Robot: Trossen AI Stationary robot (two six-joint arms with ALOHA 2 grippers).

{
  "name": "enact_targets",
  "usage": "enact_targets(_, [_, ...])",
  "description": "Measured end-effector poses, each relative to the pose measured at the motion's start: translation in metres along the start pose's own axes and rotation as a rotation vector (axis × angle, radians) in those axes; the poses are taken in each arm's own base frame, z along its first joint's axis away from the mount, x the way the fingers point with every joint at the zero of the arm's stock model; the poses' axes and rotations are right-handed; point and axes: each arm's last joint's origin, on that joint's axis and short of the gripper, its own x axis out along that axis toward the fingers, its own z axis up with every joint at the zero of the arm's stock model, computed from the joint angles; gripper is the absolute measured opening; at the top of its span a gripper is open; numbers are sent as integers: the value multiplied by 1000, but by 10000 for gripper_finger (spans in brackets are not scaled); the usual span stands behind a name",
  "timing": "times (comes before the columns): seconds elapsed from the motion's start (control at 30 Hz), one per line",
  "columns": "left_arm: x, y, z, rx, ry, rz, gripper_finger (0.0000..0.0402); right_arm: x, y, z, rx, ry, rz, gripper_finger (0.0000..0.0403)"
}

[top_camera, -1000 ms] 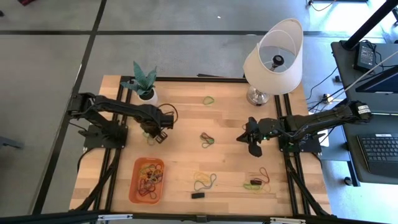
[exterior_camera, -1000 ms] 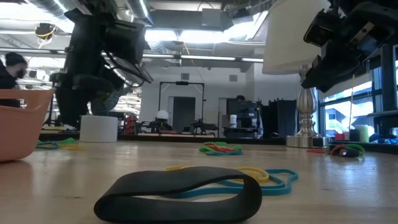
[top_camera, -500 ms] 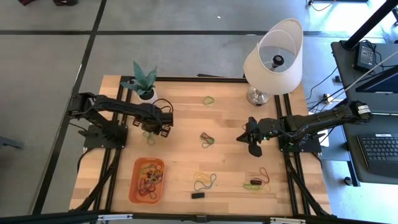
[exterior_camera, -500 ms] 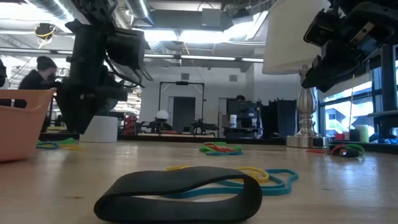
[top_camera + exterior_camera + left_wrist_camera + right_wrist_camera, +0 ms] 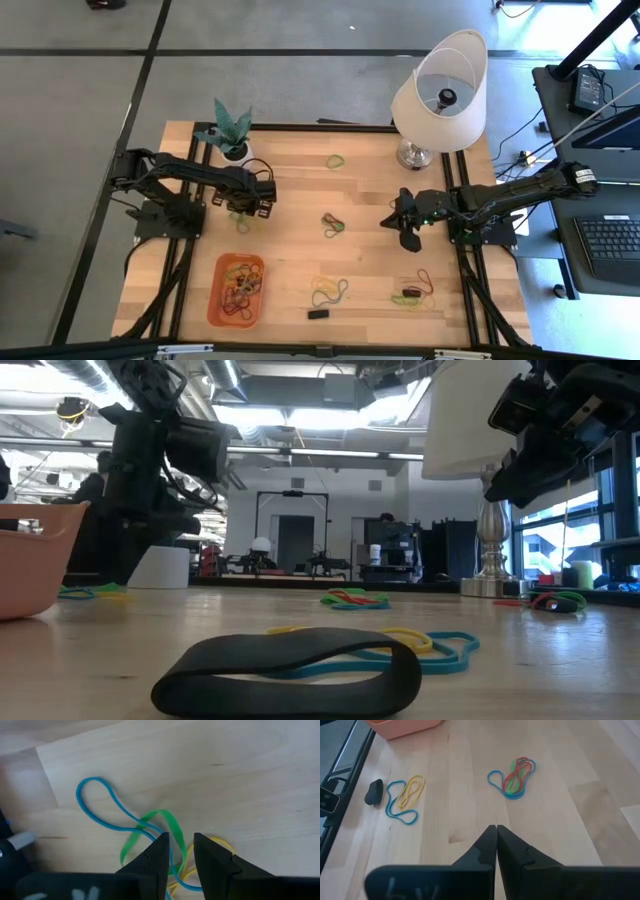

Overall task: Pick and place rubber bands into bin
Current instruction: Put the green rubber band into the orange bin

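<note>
So, left gripper (image 5: 181,851) down on the table's left side by the plant pot (image 5: 236,151), fingers narrowly apart around a tangle of blue, green and yellow rubber bands (image 5: 145,837), grip unclear. Right gripper (image 5: 496,841) closed and empty, hovering on the right. Orange bin (image 5: 236,289) near-left with bands inside.
</note>
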Motion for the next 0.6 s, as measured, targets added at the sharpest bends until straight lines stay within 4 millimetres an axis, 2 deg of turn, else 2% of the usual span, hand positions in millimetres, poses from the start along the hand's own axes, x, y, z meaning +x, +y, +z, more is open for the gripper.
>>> enact_targets(0.13, [0,-1,0,-1,17,-14,57,0,0,0,-19,0,0,17])
enact_targets(0.27, [0,-1,-1,13,25,-17,10,0,0,0,-21,0,0,17])
enact_targets(0.43, [-4,-2,0,16,40,-22,2,0,0,0,-20,0,0,17])
enact_targets(0.6, [-23,-7,-2,41,38,7,1,0,0,0,-19,0,0,17])
